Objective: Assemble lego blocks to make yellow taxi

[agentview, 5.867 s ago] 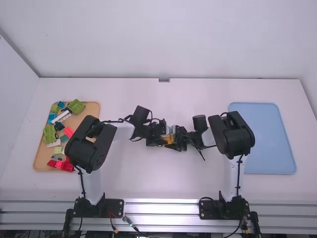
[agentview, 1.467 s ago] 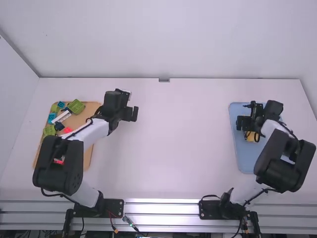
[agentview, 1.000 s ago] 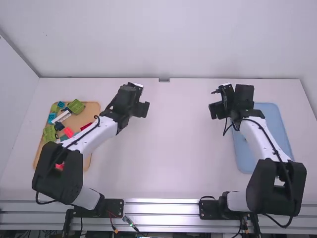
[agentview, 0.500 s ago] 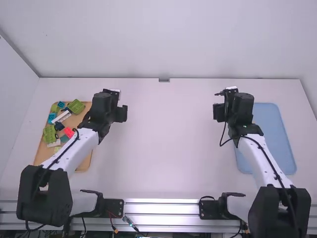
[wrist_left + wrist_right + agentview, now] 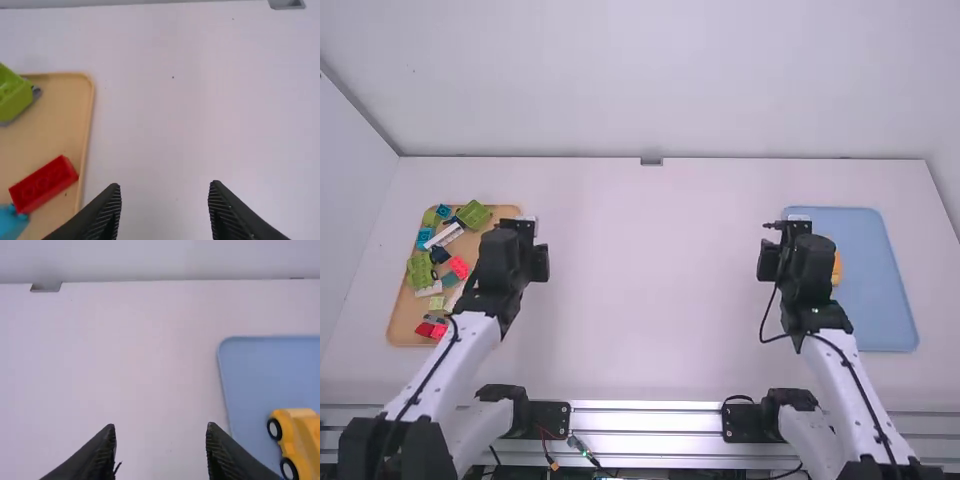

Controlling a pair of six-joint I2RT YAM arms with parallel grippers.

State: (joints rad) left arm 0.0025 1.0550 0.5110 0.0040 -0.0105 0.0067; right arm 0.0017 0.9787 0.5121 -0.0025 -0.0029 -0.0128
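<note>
- In the high view, the left gripper (image 5: 539,262) is hanging over the table (image 5: 650,300), just beside the tan tray (image 5: 402,322), where many loose blocks are lying: green (image 5: 474,214), white, pink, red, blue and others.
- Also there, the right gripper (image 5: 767,260) is hanging near the left border of the blue tray (image 5: 875,300). The yellow taxi (image 5: 837,268) is resting on this tray, and the right arm is hiding a part of it.
- In the left wrist view, the two jaws of the left gripper (image 5: 165,187) are standing wide apart and are holding nothing. One red block (image 5: 44,184) is lying on the tan tray close to its border, and a turquoise piece (image 5: 11,222) is showing partly beside it.
- In the right wrist view, the jaws of the right gripper (image 5: 161,428) are also staying widely open, with empty space between. The taxi is sitting inside the blue tray, and it is showing two dark wheels (image 5: 274,429) with white centres.
</note>
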